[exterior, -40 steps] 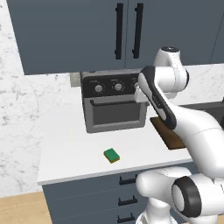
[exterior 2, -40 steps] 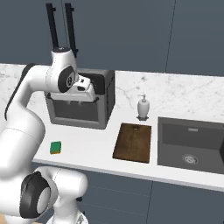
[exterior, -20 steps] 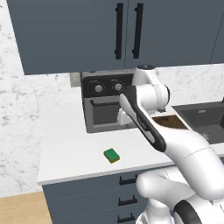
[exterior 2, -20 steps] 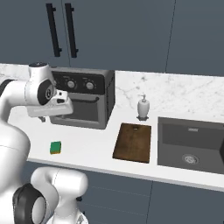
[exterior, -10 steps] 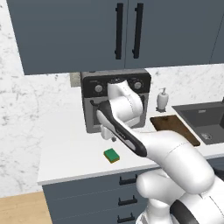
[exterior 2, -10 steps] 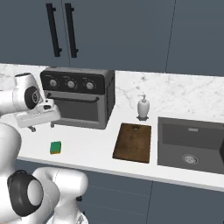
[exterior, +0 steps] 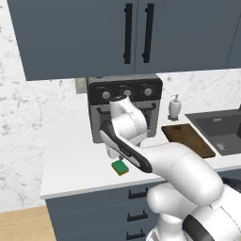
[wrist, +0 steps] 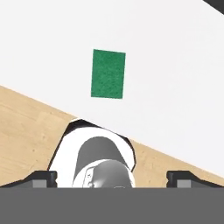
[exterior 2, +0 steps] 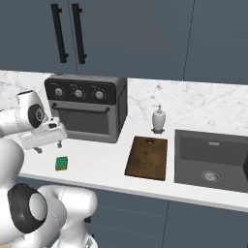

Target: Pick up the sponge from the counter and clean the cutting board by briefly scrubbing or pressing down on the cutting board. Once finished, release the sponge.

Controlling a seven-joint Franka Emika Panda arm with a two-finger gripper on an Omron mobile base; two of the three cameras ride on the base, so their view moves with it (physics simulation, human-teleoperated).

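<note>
Nearest to us, the counter (exterior: 70,160) ends in a straight front edge above dark drawers (exterior: 94,212), and in the hand view that edge cuts across the picture with wooden floor (wrist: 26,127) below it. The sponge (exterior: 120,167) lies just inside this edge, flat on the white top, green face up, touching nothing. In the hand view the sponge (wrist: 108,74) shows as a green rectangle with its long axis running nearly up and down the picture, roughly across the counter's edge line; its tan lower layer shows along the side in the left base view. Bare counter surrounds it on all sides, with wide free room to its left.

Our gripper (exterior 2: 48,146) hangs above the counter a little behind the sponge (exterior 2: 61,163) and apart from it, its two fingers spread wide with nothing between them; in the hand view the two dark tips (wrist: 41,177) stand at opposite sides of the picture.

Further along, well to the right of the sponge, the cutting board (exterior 2: 147,157) lies flat with its long axis running front to back, its right edge just beside the sink (exterior 2: 213,160). Behind stand the toaster oven (exterior 2: 87,109) and a soap dispenser (exterior 2: 158,119) near the marbled wall (exterior 2: 203,104), under the dark cabinets (exterior: 127,33).
</note>
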